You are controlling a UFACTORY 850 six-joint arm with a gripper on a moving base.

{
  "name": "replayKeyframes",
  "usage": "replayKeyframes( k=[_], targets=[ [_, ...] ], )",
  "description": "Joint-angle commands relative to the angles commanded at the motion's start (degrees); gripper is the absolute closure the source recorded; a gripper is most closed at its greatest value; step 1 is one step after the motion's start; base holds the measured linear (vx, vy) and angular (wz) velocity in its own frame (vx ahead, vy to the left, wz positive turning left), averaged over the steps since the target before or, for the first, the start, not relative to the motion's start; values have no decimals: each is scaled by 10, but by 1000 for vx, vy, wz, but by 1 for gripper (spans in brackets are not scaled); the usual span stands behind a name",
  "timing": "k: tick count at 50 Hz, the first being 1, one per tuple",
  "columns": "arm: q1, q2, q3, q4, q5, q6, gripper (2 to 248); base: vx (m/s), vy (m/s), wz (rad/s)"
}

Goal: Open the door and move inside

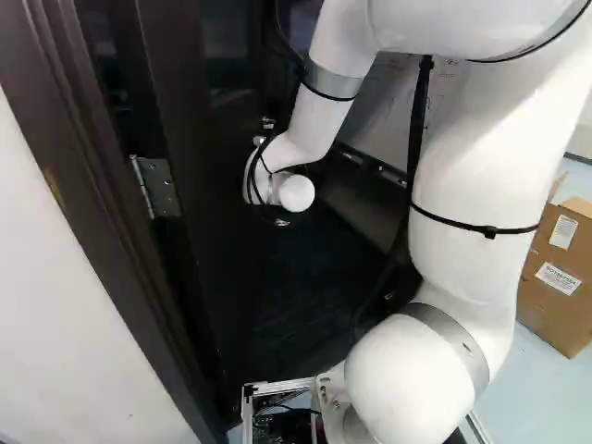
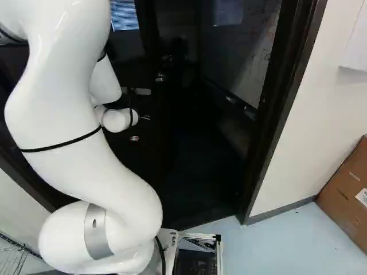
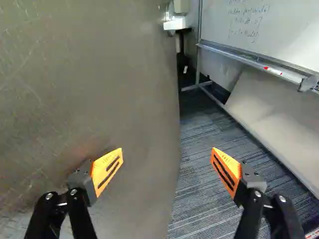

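The dark door (image 1: 215, 277) stands swung inward on its hinge (image 1: 159, 187) in the left base view. In the right base view the doorway's frame (image 2: 274, 134) rises beyond an open gap, and a small metal handle (image 2: 161, 76) shows near the door's edge. My arm's wrist is close by the door; the gripper's fingers are hidden in both base views. In the wrist view the gripper (image 3: 167, 149) is open with nothing between its pads. One finger is over the broad, scuffed door face (image 3: 94, 74), the other over the carpet past its edge; contact cannot be told.
Inside the room, a whiteboard (image 3: 259, 25) on a metal stand runs along the side opposite the door, above dark striped carpet (image 3: 199, 174). White walls (image 2: 312, 114) flank the doorway. Cardboard boxes (image 1: 560, 268) stand outside it, to the right.
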Motion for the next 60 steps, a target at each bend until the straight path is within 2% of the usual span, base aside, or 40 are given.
replayKeyframes(
  k=[16,60],
  targets=[
    [16,-16,-18,-5,0,0,3,0,0,0],
    [56,-63,-74,-47,0,0,3,0,0,0]
  ],
)
